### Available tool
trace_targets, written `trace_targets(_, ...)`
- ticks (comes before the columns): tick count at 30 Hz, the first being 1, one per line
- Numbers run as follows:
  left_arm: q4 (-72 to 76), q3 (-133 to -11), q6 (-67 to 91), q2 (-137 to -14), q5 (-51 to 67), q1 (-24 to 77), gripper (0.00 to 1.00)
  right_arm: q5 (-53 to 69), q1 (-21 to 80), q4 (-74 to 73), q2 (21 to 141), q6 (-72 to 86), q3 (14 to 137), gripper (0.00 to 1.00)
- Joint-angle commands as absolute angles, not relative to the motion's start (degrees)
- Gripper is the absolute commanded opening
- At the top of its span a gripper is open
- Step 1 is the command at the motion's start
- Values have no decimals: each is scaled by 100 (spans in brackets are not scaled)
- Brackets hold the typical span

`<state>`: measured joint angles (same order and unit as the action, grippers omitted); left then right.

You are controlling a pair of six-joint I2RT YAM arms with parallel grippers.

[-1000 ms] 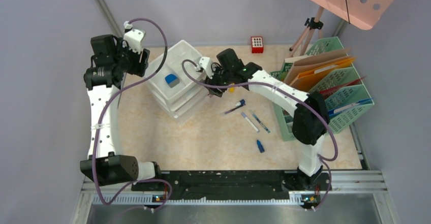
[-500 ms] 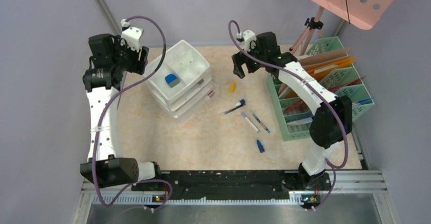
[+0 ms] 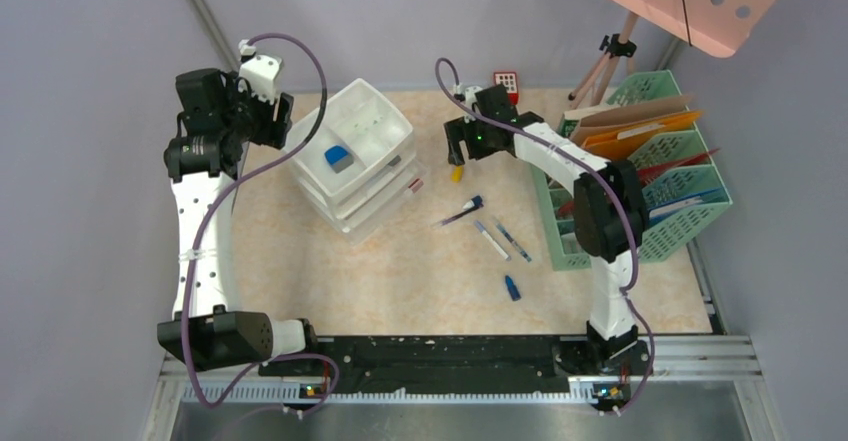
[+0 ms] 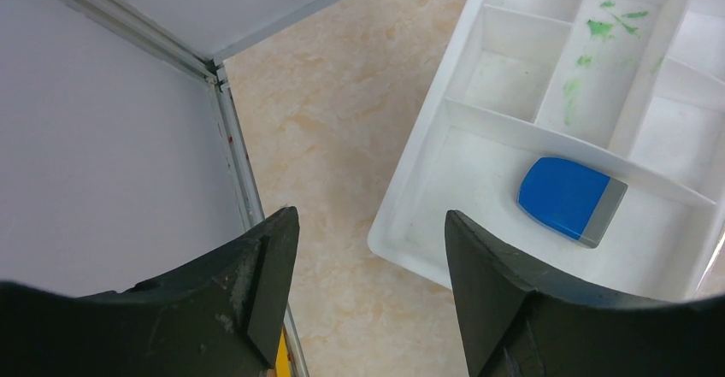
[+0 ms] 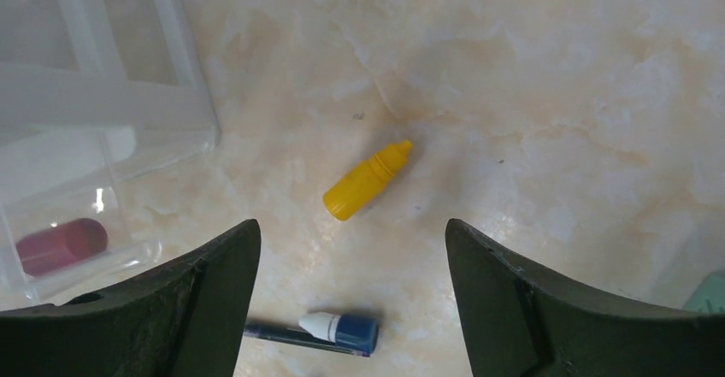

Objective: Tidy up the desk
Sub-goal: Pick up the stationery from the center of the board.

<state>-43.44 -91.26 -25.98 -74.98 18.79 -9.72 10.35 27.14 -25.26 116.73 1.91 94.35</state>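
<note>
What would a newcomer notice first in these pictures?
The white drawer unit stands at the back left of the desk, with a blue block in its top tray. The open right gripper hangs over a small yellow bottle. A green file rack full of folders fills the right side.

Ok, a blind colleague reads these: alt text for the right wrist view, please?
A yellow plastic dropper bottle lies on its side on the beige marbled desk, framed by the open black right gripper. A blue-tipped pen lies nearer the camera; a clear plastic drawer holding a dark red cylinder is at left.
</note>
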Motion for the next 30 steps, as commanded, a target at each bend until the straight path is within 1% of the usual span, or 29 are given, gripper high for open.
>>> trace_targets(1, -4087, -9081, -2539, -7288, 1956, -1003, 69, 1079, 2741, -2174, 12395, 842, 9955, 77)
trace_targets(7, -4074, -9052, -2554, -7325, 1949, -994, 69, 1146, 2782, -2116, 12635, 893, 9911, 70)
trace_targets(11, -4053, -9062, -2485, -7352, 2021, -1002, 69, 943, 2876, -2054, 12555, 763, 9826, 69)
trace_targets(30, -3994, -8804, -2556, -7273, 2056, -997, 68, -417, 3577, -1281, 11395, 397, 8806, 69)
